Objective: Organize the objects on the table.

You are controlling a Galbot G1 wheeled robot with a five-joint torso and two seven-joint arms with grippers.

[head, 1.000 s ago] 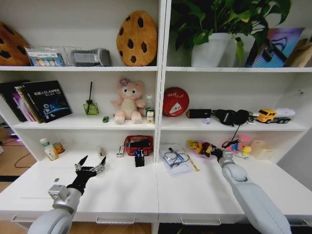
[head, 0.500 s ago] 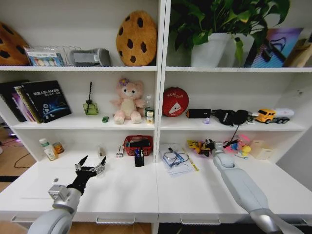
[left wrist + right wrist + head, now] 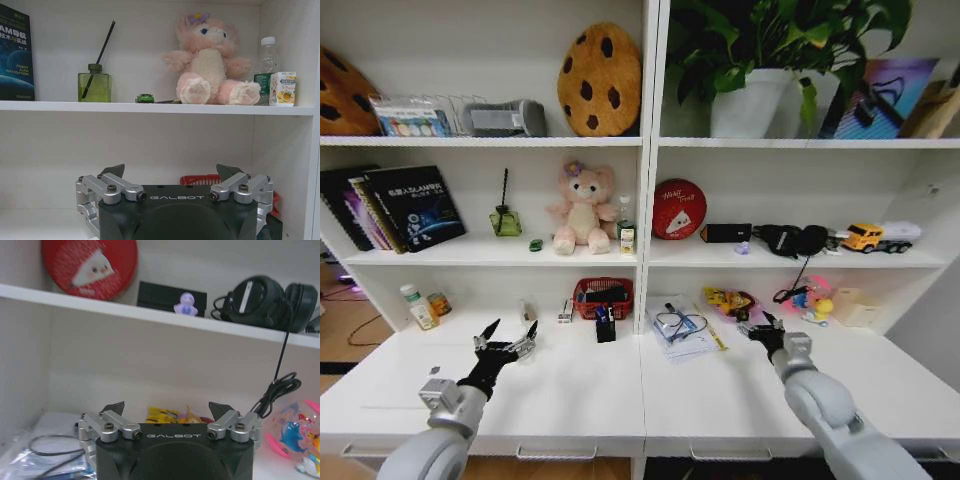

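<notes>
White desk (image 3: 580, 400) carries, along its back edge, a pill bottle (image 3: 418, 306), a small can (image 3: 441, 302), a red basket (image 3: 604, 296), a black holder (image 3: 606, 327), papers with glasses (image 3: 682, 330), a yellow packet (image 3: 728, 300) and colourful toys (image 3: 813, 299).

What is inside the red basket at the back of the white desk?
The red basket holds dark items, too indistinct to name. A small black object stands in front, hiding its lower front. In the left wrist view, the left claw covers most of it.
</notes>
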